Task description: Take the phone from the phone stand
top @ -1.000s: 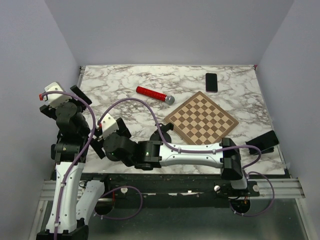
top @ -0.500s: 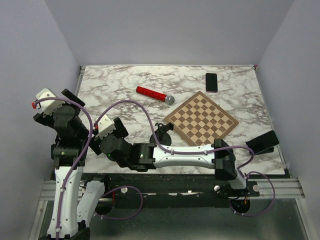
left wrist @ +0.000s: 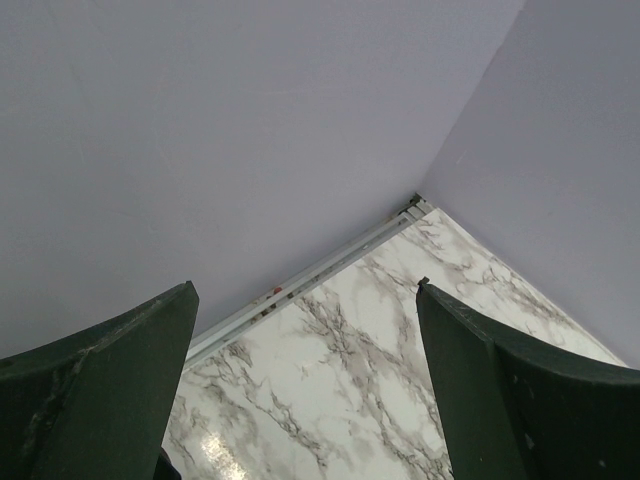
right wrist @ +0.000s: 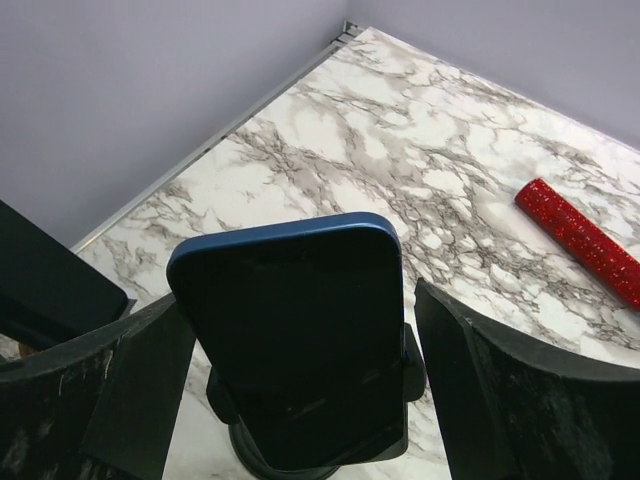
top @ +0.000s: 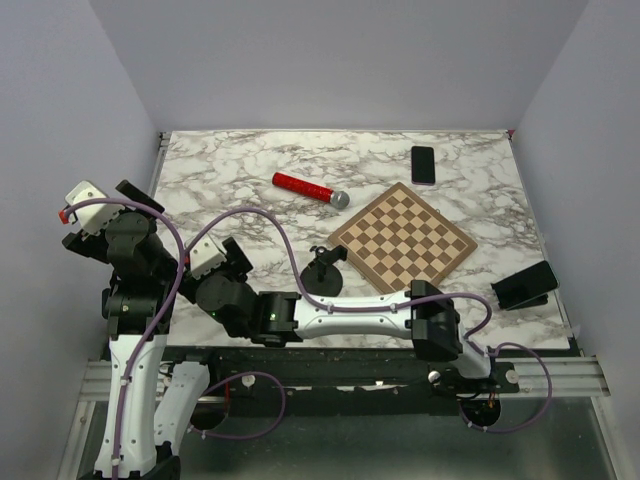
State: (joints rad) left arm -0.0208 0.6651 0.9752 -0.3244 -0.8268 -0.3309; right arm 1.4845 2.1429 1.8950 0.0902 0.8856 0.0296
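The phone (right wrist: 290, 330), dark-screened with a blue rim, stands tilted back in a black phone stand (right wrist: 412, 362) on the marble table. My right gripper (right wrist: 300, 295) is open, with one finger on each side of the phone at mid-height. The right finger stands a little apart from the phone, and the left finger sits close against its edge. In the top view the right gripper (top: 232, 258) reaches across to the near left and covers the phone. My left gripper (top: 140, 197) is raised at the table's left edge. It is open (left wrist: 305, 290) and holds nothing.
A red cylinder with a grey end (top: 310, 188) lies mid-table, with a chessboard (top: 402, 237) to its right. A black handset (top: 423, 164) lies flat at the back. A small black stand (top: 325, 270) and a propped dark device (top: 525, 284) sit toward the near side. Walls enclose the table.
My right arm has shifted slightly left, but its gripper has hardly moved. The left arm has drawn back to the left.
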